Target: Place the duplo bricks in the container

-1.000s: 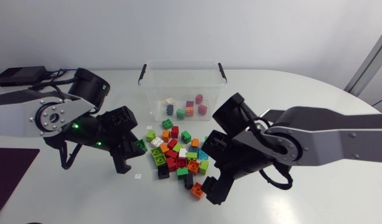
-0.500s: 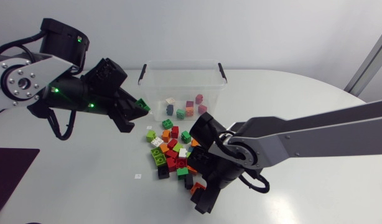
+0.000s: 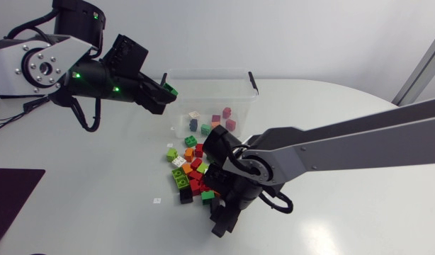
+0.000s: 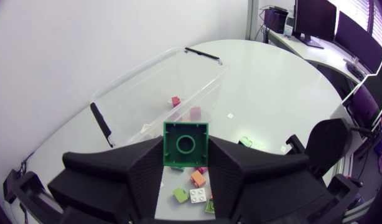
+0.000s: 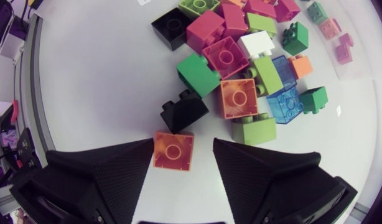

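Note:
A clear plastic container (image 3: pixel 242 81) stands at the back middle of the table with several bricks (image 3: pixel 212 122) inside. My left gripper (image 3: pixel 168 93) hangs by its left front corner, shut on a green brick (image 4: pixel 185 143), with the container (image 4: pixel 141 93) just ahead of it. A heap of coloured duplo bricks (image 3: pixel 195 172) lies in front of the container. My right gripper (image 3: pixel 219 218) is down at the heap's near right edge. It is open around an orange brick (image 5: pixel 173 150); one finger is close against the brick and the other stands a little off.
A black brick (image 5: pixel 185 111) lies just ahead of the orange one, then the crowded heap (image 5: pixel 241 68). A dark mat (image 3: pixel 12 195) covers the table's front left corner. A small white tag (image 3: pixel 156 201) lies left of the heap.
My left arm has lifted the green brick higher up and back to the container's corner. My right gripper has come down over the orange brick and its fingers have narrowed.

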